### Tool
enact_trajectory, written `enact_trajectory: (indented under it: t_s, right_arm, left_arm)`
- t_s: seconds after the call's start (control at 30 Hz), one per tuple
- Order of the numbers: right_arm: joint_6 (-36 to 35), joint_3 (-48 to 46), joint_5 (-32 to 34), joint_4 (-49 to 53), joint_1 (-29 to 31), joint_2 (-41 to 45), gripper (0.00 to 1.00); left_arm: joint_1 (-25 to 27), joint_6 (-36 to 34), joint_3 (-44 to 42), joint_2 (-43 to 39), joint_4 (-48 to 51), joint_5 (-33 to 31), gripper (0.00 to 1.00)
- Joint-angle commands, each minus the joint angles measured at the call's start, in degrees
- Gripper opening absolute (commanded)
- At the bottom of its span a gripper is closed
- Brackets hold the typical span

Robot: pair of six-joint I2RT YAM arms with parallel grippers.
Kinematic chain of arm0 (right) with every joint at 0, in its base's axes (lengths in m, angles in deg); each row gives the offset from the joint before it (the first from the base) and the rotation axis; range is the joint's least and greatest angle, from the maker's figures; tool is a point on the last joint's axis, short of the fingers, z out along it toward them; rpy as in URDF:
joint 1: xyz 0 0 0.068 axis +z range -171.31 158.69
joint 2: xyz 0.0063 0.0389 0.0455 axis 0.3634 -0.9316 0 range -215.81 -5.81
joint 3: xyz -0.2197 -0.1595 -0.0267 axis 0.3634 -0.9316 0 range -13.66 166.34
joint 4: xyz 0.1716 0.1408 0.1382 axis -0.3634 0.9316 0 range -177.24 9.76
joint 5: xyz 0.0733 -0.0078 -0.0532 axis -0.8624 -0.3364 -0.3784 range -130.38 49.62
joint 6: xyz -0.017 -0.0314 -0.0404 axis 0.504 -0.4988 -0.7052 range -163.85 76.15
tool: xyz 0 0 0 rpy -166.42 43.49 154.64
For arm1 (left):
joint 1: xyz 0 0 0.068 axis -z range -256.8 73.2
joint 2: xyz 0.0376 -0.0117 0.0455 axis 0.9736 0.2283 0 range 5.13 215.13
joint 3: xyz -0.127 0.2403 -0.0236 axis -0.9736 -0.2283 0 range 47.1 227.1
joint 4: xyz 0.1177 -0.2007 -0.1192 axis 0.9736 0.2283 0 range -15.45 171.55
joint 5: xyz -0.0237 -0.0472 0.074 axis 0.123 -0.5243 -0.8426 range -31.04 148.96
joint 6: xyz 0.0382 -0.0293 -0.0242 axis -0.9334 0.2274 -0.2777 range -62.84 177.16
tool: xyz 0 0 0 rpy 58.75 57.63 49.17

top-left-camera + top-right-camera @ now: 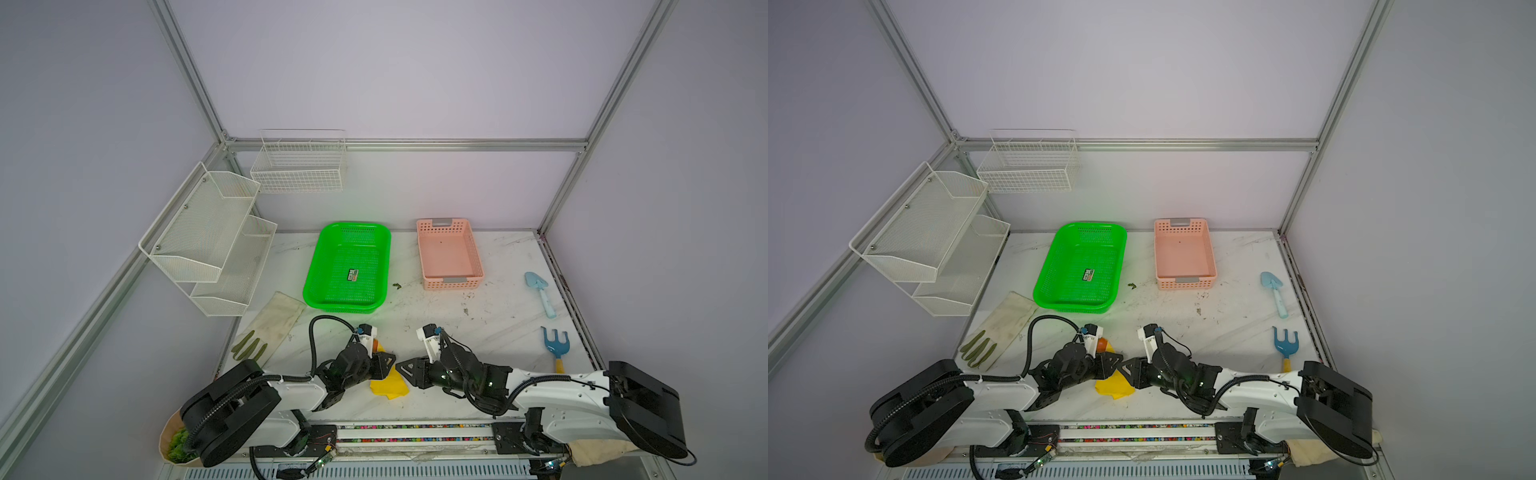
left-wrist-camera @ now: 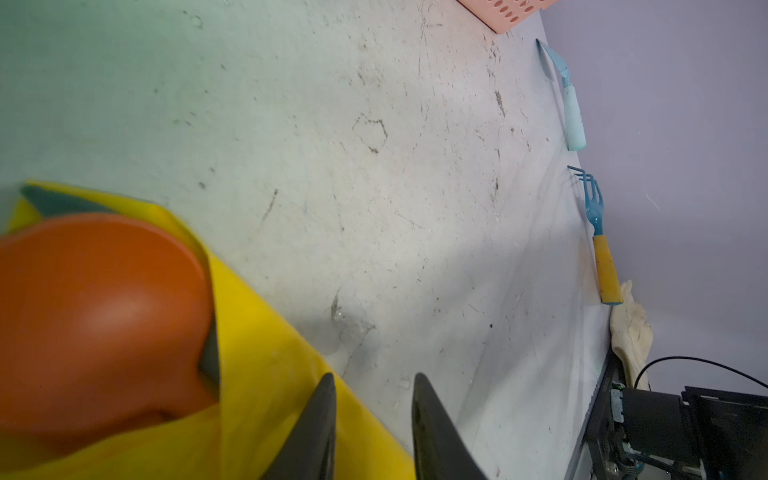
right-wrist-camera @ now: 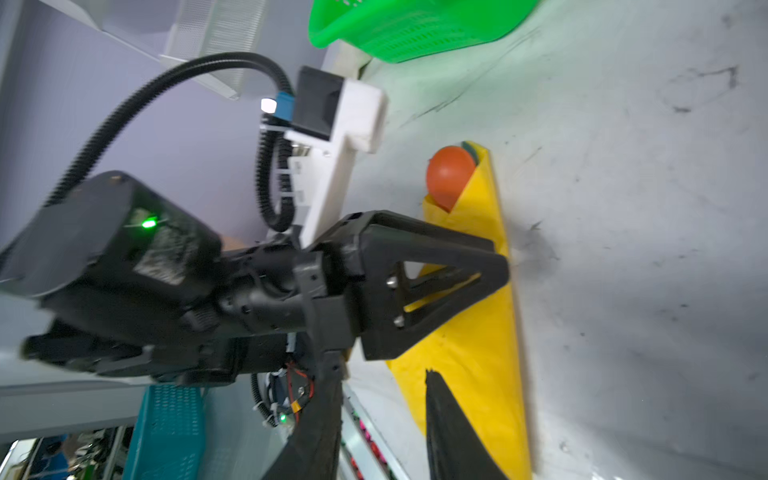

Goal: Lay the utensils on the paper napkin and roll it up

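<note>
The white marble-patterned table (image 1: 478, 332) is seen in both top views, with the two arms reaching in from its near edge until their tips almost meet. Between and under those tips lies the bright yellow paper napkin (image 1: 388, 388), already folded into a long narrow bundle. Its long axis runs from the near edge towards the far side, tilted slightly leftward.

The left gripper (image 2: 374, 380) is laid across the middle of the bundle. Its jaws are parted a little, one finger is over the yellow paper, and nothing is seen clamped between them. The right gripper (image 1: 400, 368) is placed at the near end, with the bundle just to its left. Its jaws stand apart and nothing is seen gripped.

At the far end, the round bowl of the orange plastic spoon (image 3: 451, 174) sticks out of the wrap. A sliver of the dull teal plastic piece (image 3: 471, 147) is seen behind it. The fork cannot be made out.

The wrapping is judged well advanced. Any further turn would have to be made across the long axis, and the left gripper, already on top, is the nearer.
</note>
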Motion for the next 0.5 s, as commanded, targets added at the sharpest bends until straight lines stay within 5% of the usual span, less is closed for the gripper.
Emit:
enact_trajectory:
  t_s: [0.0, 0.47]
  right_arm:
    - [-4.8, 2.3, -0.8, 3.0, 0.0, -5.1, 0.3]
    - [-6.9, 6.1, -1.8, -0.7, 0.3, -17.7, 0.12]
  left_arm:
    - [-0.7, -1.9, 0.1, -2.5, 3.6, -1.3, 0.32]
    - [-1.5, -1.5, 1.0, -15.2, 15.4, -3.7, 0.33]
